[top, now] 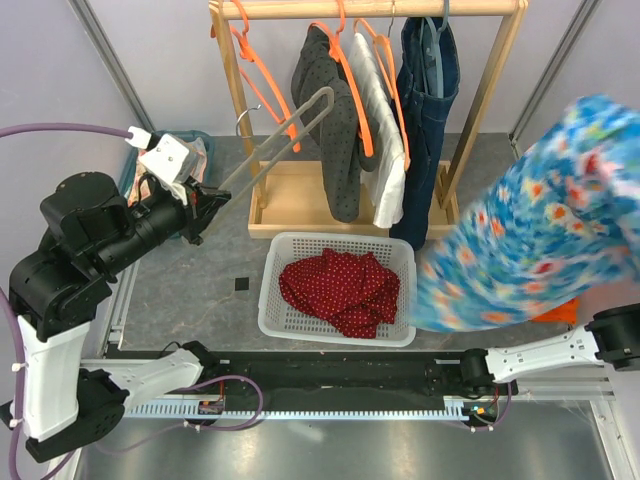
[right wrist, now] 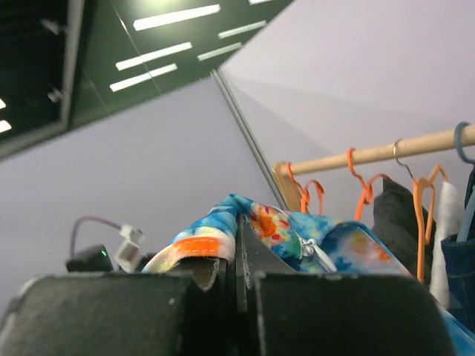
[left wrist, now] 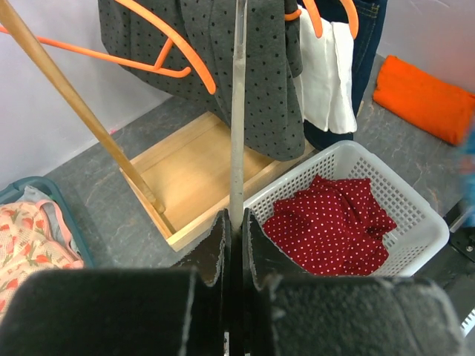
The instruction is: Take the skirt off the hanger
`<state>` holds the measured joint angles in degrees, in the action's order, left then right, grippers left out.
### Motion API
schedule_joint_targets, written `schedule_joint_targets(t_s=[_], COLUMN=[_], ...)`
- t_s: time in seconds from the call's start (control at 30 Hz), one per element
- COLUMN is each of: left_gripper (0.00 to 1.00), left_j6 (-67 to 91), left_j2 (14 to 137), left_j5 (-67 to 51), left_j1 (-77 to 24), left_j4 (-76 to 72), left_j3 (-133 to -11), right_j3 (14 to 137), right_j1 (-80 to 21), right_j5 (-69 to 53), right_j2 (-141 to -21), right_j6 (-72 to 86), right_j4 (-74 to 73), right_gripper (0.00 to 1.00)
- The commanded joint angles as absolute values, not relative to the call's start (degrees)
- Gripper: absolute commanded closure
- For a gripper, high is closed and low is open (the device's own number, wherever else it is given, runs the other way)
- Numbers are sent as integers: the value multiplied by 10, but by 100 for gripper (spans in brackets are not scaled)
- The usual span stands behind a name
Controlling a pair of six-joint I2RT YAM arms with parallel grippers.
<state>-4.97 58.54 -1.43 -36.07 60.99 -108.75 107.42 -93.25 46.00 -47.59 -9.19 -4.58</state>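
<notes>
Far left: teal bin [top: 128,178] holding pale floral fabric. Left gripper [top: 200,205] is raised beside it, clenched on the lower end of a grey hanger [top: 280,135]. In the wrist view the two fingers pinch the hanger's bar with no gap. The hanger is bare and slants up toward the wooden rack [top: 380,8]. On the rack rod hang orange hangers, then a grey dotted garment [top: 335,130], a white one [top: 385,130] and jeans [top: 425,100]. In front of the rack base sits a white basket [top: 268,300] with a red dotted garment [top: 340,285] bunched inside. Right side: skirt [top: 540,240], blue floral, hangs in the air well apart from the hanger and is blurred in the top view. Its lower edge hangs just right of the basket. Right gripper [right wrist: 236,248] is not visible from the top, being hidden by the skirt. Its wrist view shows the fingers pressed together on the skirt's top edge, at an orange band beside a zipper. An orange cloth [top: 555,312] shows on the table below the skirt.
</notes>
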Motion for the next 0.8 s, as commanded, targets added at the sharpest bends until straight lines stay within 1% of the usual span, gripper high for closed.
schedule_joint_targets(t_s=[0.0,0.27,0.3,0.53,0.77], left_gripper=[98,98,98,98,98], left_j6=[-44,-52,-53,-61,-59], left_j2=[584,551,545,519,527], left_j5=[-15,-3,16,51,47], left_j1=[-359,-359,-358,-356,-352], left_j4=[576,576,576,576,571], left_j3=[-1098,-1071,-1064,-1013,-1028], right_j3=[1080,1065,1056,988,925], right_j1=[-933,-933,-933,-933,-933], right_j5=[495,560,567,621,659], right_j2=[-598,-643,-644,-637,-608], right_j6=[-106,-111,-109,-98,-74], right_j4=[-146,-170,-171,-160,-162], right_gripper=[100,100,100,100,100])
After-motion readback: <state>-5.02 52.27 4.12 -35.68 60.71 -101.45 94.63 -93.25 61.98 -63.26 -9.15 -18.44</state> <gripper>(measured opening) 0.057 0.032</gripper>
